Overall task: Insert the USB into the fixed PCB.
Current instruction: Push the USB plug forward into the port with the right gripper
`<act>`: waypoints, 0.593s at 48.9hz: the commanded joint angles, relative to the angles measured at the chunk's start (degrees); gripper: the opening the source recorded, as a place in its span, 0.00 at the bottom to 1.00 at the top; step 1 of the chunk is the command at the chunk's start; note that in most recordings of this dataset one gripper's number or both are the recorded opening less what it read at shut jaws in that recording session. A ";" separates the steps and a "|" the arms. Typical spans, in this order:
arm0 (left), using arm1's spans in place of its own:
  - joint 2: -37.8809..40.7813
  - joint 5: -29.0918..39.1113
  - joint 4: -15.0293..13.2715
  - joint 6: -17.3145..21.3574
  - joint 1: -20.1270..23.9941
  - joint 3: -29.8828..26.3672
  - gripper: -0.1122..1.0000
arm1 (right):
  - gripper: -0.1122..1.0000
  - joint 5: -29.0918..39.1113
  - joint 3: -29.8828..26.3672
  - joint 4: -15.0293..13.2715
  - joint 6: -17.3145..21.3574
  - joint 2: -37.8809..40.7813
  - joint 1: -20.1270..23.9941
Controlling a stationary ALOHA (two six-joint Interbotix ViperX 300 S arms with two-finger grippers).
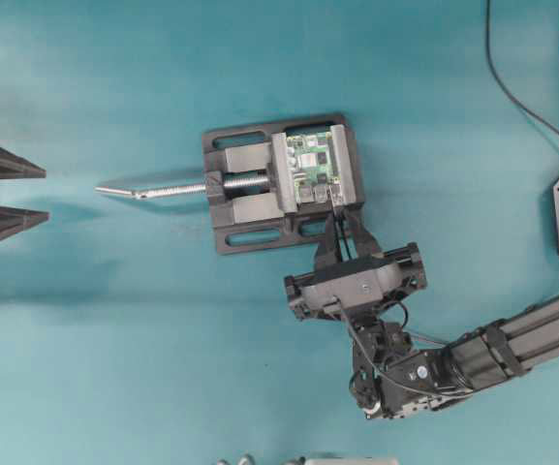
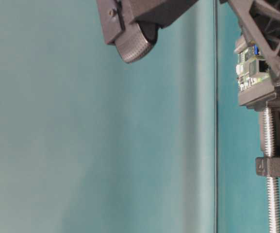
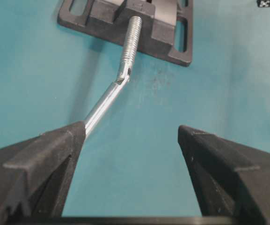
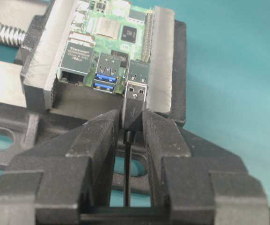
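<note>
One teal table (image 1: pixel 114 339) carries everything here. On it sits one black vise (image 1: pixel 250 232) with a single silver screw rod (image 1: pixel 163 189) sticking out toward the left of the overhead view. There are two robot grippers. The left gripper (image 1: pixel 8 194) sits at the left edge with its two fingers spread wide and nothing between them, well apart from the vise. The right gripper (image 4: pixel 134 136) is pinched on the USB (image 4: pixel 135 101), just at the vise's near edge.

One circuit board (image 4: pixel 111 33) stands clamped between the vise's blocks: green, with black chips and silver connectors, two of them blue inside, along its near edge.

The USB is a small black plug with a silver metal tip and a thin black cable (image 4: pixel 126 178) trailing back between the fingers. Its long axis runs from the gripper toward the board, tip pointing at the rightmost silver port and just touching its mouth
</note>
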 commanded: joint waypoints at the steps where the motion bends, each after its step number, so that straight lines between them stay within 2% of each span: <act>1: 0.79 -0.44 0.18 -0.79 0.09 -0.79 0.96 | 0.29 -0.79 -0.26 -0.62 -0.09 -2.90 -1.76; 29: 0.79 -0.44 0.18 -0.79 0.09 -0.70 0.96 | 0.29 -0.53 0.35 -0.62 0.26 -3.16 -2.11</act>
